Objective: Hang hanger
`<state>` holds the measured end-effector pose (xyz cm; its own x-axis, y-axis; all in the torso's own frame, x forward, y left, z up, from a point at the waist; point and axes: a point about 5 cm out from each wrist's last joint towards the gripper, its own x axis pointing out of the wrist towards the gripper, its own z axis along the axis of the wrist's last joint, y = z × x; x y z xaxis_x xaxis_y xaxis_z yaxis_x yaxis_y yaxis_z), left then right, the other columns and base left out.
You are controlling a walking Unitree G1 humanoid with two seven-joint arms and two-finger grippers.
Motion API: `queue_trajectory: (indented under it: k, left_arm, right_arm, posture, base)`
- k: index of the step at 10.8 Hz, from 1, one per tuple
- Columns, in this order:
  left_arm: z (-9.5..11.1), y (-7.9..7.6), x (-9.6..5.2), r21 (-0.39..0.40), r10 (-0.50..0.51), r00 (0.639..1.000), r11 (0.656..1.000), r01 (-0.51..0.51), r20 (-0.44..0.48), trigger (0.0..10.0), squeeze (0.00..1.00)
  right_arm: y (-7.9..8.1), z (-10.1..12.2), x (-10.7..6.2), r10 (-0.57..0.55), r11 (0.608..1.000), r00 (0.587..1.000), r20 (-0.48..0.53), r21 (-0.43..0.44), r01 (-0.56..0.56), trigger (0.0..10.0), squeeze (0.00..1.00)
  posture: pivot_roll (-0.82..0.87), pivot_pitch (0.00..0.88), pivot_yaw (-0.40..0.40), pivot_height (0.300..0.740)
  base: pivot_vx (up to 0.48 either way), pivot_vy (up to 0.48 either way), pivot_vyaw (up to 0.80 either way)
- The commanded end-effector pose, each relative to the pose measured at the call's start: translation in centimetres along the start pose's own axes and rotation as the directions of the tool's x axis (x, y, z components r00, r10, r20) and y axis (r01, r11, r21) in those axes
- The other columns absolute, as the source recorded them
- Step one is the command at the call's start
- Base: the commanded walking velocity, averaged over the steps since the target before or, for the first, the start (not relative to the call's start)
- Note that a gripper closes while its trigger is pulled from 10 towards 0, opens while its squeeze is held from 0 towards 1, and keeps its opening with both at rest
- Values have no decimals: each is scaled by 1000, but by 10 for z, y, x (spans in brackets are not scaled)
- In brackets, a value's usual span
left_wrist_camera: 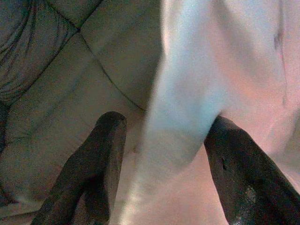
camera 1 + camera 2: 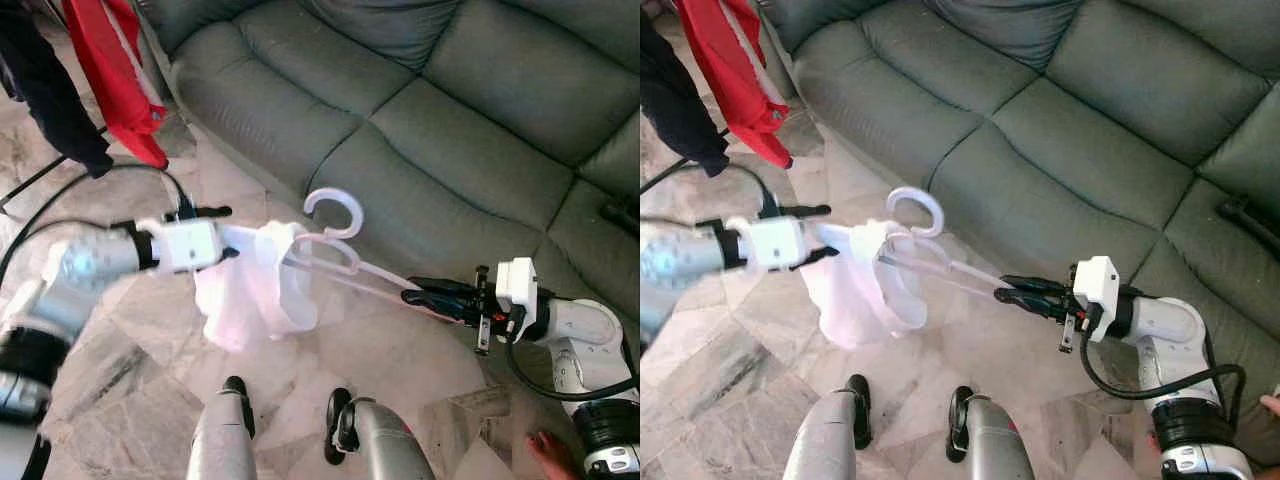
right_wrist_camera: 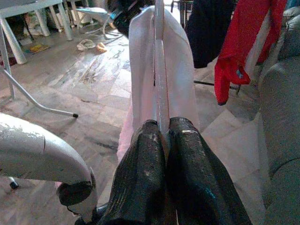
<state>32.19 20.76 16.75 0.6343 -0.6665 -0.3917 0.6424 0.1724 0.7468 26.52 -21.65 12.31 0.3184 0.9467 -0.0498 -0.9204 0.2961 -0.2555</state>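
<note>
Standing before dark green sofa (image 2: 420, 110) filling most of the head views, marble floor (image 2: 130, 350) below, robot's own legs (image 2: 290, 430) at bottom edge. Noting red garment (image 2: 115, 70) and dark garment (image 2: 50, 90) hanging at upper left, presumably on a drying rack — likely destination for the hang, judged only from those clothes. Holding white hanger (image 2: 335, 245) in mid-air between the two arms, over the floor just in front of the sofa edge, hook (image 2: 335, 210) pointing up and free. Carrying white garment (image 2: 255, 285) draped on the hanger's left half, sagging below it. Right claw (image 2: 440, 297) clamping together on the hanger's right arm tip; right wrist view confirming both fingers (image 3: 150, 173) pressed tight either side of the thin white bar — probably the load-bearing grip, keeping the hanger level. Left claw (image 2: 225, 240) reaching in at the garment's left edge; left wrist view showing fingers (image 1: 103, 150) apart with white cloth hanging between them, not pinched. Reading this as steadying or adjusting the cloth on the shoulder rather than carrying weight. Judging stage: garment mostly on, hanger not yet hung. Noting a person's foot (image 2: 555, 455) at the lower right corner, near the right arm.
</note>
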Motion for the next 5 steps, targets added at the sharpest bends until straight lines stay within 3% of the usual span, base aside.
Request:
queue_trajectory:
  k: [1,2,3,4,5]
  left_arm:
    - [2,5,-3,7,-16,1000,1000,16,2,10000,0]
    - [2,7,-4,-31,-40,999,999,40,11,10000,0]
    - [3,10,-4,-43,-49,999,998,50,17,1843,0]
    - [4,9,-2,-43,-87,996,995,88,20,0,0]
    - [4,5,0,-53,-120,992,991,121,26,0,0]
  right_arm:
    - [0,3,-1,27,999,1000,16,-26,-27,10000,0]
    - [1,1,0,31,999,999,13,-30,-30,10000,0]
    - [1,0,0,38,999,999,12,-31,-37,10000,0]
    - [2,-1,2,43,999,999,13,-34,-42,10000,0]
    - [2,-1,3,42,998,999,15,-37,-42,10000,0]
  posture:
    - [34,267,-50,740]
    - [35,265,-50,740]
    - [36,265,-51,740]
    - [37,263,-50,740]
    - [36,262,-48,740]
  base:
    - [0,0,0]
    - [0,0,0]
    - [0,0,0]
    - [0,0,0]
    - [0,0,0]
